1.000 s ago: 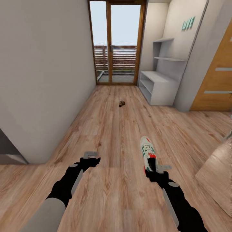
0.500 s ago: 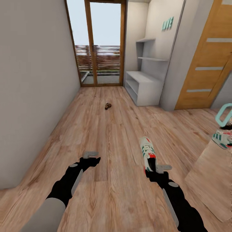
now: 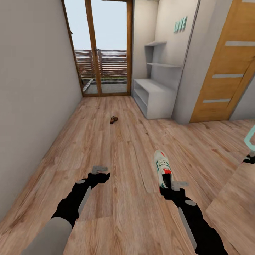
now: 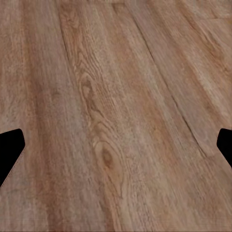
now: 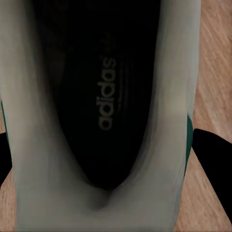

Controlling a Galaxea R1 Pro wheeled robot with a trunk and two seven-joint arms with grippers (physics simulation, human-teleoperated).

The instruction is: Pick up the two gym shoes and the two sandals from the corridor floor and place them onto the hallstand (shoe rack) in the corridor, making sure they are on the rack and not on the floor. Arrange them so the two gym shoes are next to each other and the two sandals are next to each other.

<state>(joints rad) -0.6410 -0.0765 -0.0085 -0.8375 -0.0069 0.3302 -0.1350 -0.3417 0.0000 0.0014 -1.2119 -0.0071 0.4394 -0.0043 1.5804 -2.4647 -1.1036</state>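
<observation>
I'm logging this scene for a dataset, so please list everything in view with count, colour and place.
gym shoe: one, cream-white with green stripes and red-orange heel, gripped at its heel end by the right end effector; its dark insole reads "adidas".
sandal: one, dark brown, on the floor mid-corridor.
hallstand: one, pale grey-white, right wall near the glass door, two wall shelves above.
floor: light brown wood planks.
glass door: one, wood-framed, corridor end.
wooden door: one, orange-brown, right of the hallstand.
"LOVE" sign: one, teal, on the wall above the hallstand.
teal object: one, cut off at the right edge, unidentifiable.
left end effector: black, open, empty, above the floor.
right end effector: black, shut on the gym shoe.
</observation>
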